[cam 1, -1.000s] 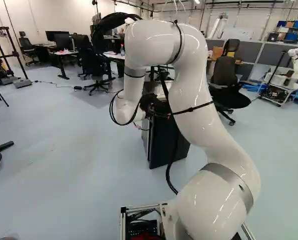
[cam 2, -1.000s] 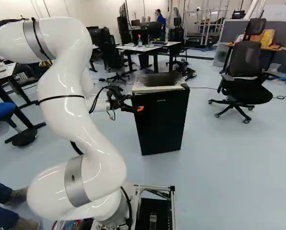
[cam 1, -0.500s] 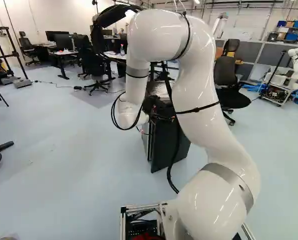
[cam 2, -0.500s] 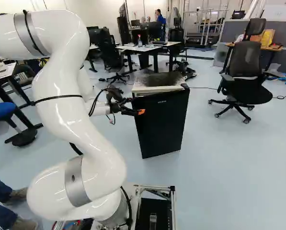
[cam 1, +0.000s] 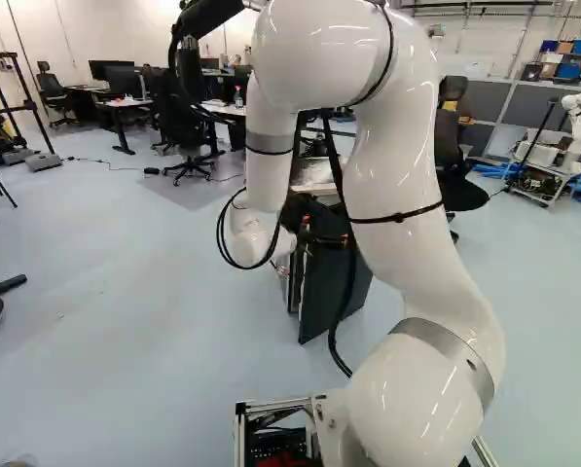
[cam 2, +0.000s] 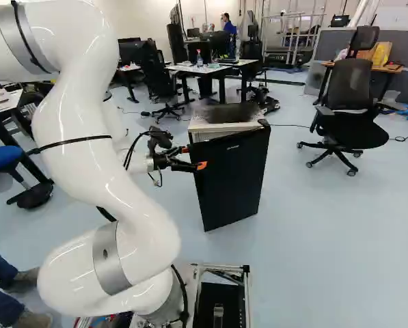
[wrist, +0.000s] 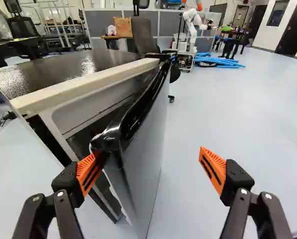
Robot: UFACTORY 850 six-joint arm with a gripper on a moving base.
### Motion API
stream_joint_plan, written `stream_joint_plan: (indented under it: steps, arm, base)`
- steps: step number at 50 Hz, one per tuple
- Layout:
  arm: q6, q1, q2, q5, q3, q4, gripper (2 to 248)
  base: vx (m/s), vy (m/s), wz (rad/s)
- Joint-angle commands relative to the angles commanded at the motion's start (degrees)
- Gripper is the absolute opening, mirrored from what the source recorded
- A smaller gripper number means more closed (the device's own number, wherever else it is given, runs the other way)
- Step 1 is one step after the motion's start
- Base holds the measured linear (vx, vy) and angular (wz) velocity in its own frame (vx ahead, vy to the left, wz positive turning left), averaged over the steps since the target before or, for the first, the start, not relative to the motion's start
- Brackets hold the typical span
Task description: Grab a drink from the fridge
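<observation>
- Fridge [cam 2: 221, 127] with a dark, glossy top and pale rim — middle of the right base view, its flat black door [cam 2: 234, 178] ajar.
- Black two-fingered tool [cam 2: 193, 158] with orange pads, just left of centre there; its fingers stand wide apart, one at the inner side of the door's free edge, the other out in front — whether either touches, I cannot tell.
- White jointed arm [cam 2: 87, 174], left side.
- Black mesh office chair [cam 2: 351, 85], upper right.
- White-topped desk [cam 2: 210, 69], upper middle, carrying a clear bottle [cam 2: 199, 59].
</observation>
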Motion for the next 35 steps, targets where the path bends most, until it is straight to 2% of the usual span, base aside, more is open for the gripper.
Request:
stream_joint_plan:
  steps: [18, 35]
  arm:
    - [0.00, 3.13, 2.96, 0.00, 5.75, 0.00, 247]
    - [0.00, 5.12, 2.91, 0.19, 5.66, 0.00, 247]
  base:
    - [0.000, 0.000, 0.000]
    - [0.000, 0.000, 0.000]
